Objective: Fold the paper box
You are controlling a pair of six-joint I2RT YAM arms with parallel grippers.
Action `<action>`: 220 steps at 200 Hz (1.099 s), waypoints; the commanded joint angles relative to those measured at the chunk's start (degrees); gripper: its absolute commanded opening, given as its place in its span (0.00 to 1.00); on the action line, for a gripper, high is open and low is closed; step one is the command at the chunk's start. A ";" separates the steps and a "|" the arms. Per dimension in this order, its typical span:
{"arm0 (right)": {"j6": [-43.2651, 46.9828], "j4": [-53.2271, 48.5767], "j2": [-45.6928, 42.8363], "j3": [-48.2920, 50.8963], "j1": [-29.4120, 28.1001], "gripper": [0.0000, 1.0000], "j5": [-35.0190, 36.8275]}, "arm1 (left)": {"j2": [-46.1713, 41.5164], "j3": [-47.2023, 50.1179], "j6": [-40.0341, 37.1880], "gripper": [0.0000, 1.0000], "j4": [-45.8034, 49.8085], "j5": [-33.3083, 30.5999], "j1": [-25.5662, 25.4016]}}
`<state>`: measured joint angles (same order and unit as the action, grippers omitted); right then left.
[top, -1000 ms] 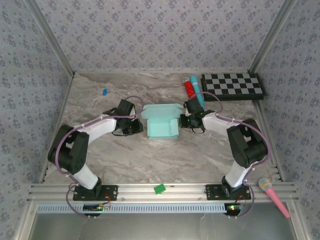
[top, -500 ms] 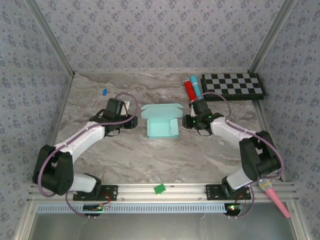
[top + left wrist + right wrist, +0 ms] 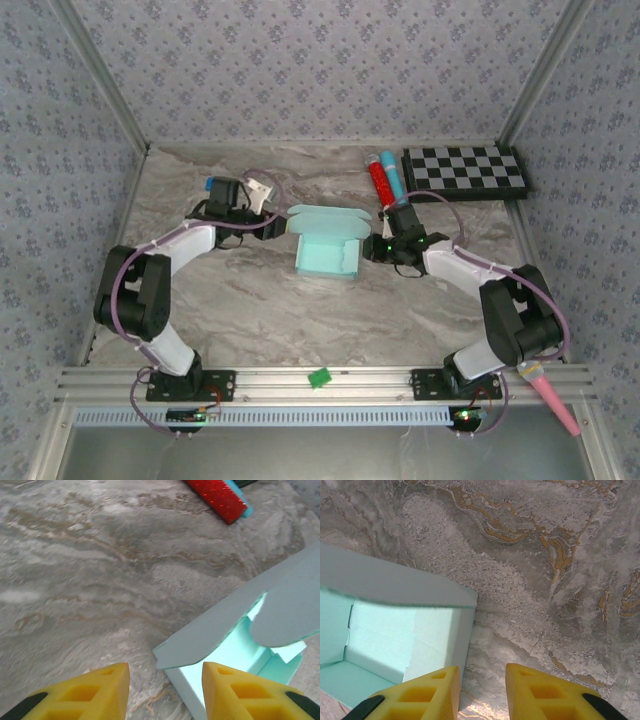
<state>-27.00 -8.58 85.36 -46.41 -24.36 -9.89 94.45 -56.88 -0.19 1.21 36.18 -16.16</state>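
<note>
The paper box (image 3: 327, 256) sits mid-table, pale aqua, walls up and its lid (image 3: 325, 217) standing open at the far side. My left gripper (image 3: 277, 223) is open just left of the lid's corner. In the left wrist view the lid flap (image 3: 235, 625) juts between and beyond the yellow fingertips of that gripper (image 3: 165, 692), not touching them. My right gripper (image 3: 371, 248) is open at the box's right wall. In the right wrist view the box wall (image 3: 437, 640) stands just ahead of the left fingertip of this gripper (image 3: 482, 692), with bare table between the fingers.
A checkerboard (image 3: 465, 170) lies at the back right, with a red tube (image 3: 379, 180) and a slim blue tube (image 3: 394, 182) beside it. A tiny dark-blue piece (image 3: 211, 183) sits behind the left wrist. A pink microphone (image 3: 546, 392) and a green piece (image 3: 320, 377) lie on the front rail.
The left arm has swung towards the back, its gripper now at the lid's left corner. The right gripper stays by the box's right wall. The box has barely shifted.
</note>
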 commanded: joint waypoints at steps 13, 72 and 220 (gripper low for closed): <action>-1.10 0.36 -0.12 0.47 -0.25 0.32 -0.48 | 2.02 -3.86 -4.70 0.43 0.08 4.78 0.12; -0.41 0.00 3.25 -2.45 0.14 0.32 -0.53 | -1.63 -0.21 -9.28 0.46 -0.04 3.19 0.35; 4.48 -5.75 15.28 -16.81 1.25 0.31 1.70 | 3.04 -3.84 -10.13 0.24 -1.72 8.86 -1.41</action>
<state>-23.88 -12.14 99.85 -61.54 -23.38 -9.19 97.58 -59.07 -10.55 -0.23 42.06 -17.37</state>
